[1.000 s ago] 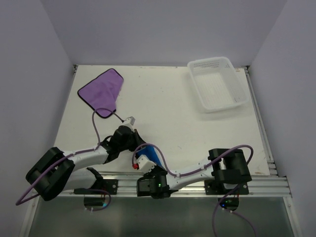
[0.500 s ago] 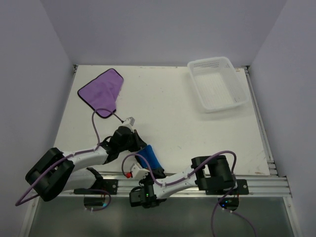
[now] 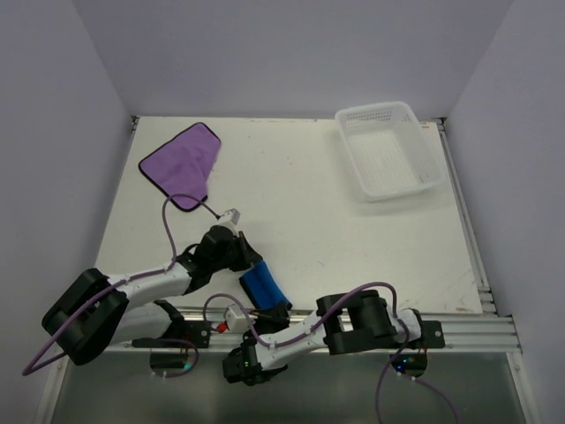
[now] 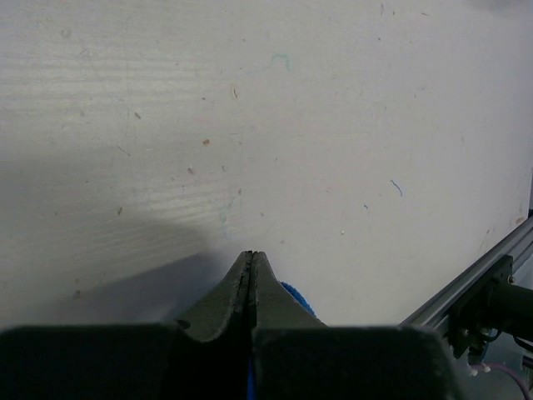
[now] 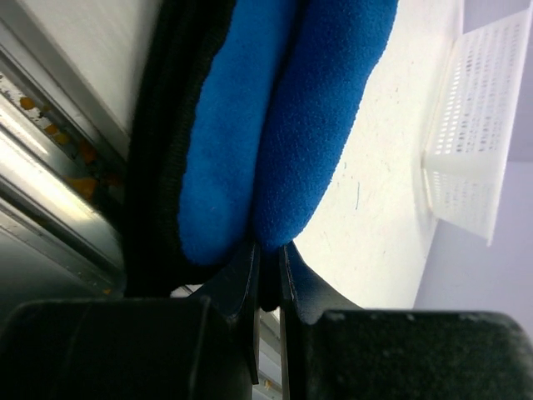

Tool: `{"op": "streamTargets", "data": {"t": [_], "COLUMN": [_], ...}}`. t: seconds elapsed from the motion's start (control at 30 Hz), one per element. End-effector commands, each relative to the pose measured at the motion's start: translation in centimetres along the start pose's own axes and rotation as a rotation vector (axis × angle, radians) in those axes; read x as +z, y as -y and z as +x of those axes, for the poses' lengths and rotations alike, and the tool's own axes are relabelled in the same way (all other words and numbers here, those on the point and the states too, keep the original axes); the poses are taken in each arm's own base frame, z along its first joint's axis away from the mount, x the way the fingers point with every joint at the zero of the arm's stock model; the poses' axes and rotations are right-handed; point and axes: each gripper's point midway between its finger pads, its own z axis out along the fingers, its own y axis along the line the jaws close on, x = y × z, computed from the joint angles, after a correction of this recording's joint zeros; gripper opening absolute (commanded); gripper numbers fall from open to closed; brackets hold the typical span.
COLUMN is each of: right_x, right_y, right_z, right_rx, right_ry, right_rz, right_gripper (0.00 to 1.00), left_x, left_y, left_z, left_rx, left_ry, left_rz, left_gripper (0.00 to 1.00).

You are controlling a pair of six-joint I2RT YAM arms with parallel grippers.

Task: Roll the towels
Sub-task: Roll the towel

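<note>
Our left pincer (image 4: 251, 255) sits closed against the folded blue towel (image 3: 262, 284) on the desk (image 3: 353, 238); our right pincer (image 5: 268, 254) pinches the towel's near end.

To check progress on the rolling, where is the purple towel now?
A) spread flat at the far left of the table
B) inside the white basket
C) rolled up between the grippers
A: the purple towel lies unrolled on the table near its far left corner.
</note>
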Motion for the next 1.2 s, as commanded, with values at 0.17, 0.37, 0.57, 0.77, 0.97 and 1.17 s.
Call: {"op": "streamTargets", "data": {"t": [0.17, 0.37, 0.57, 0.77, 0.97, 1.17], "right_x": [-0.6, -0.5, -0.5, -0.5, -0.5, -0.4], "right_y": [-0.9, -1.1, -1.4, -1.8, -1.9, -2.0], "right_z": [-1.2, -1.3, -1.2, -1.1, -1.0, -0.7], "right_rx": [-0.110, -0.140, -0.142, -0.147, -0.147, -0.149], "right_ry": [0.036, 0.029, 0.027, 0.022, 0.019, 0.009], "right_rz": [0.062, 0.063, 0.047, 0.033, 0.027, 0.023], "right_gripper": [0.00, 0.00, 0.00, 0.00, 0.00, 0.00], "left_x": [-0.8, -1.7, -3.0, -5.7, -5.3, -4.7], "left_y": [-0.5, -1.2, -1.0, 2.7, 6.3, 6.2], "left_z": [-1.6, -2.5, -4.4, -6.8, -5.3, -1.2], "left_rx": [0.024, 0.030, 0.036, 0.058, 0.066, -0.046], "left_ry": [0.048, 0.079, 0.126, 0.207, 0.129, 0.017], "left_rz": [-0.038, -0.075, -0.081, 0.048, 0.267, 0.413], "left_gripper": [0.01, 0.04, 0.05, 0.03, 0.02, 0.00]}}
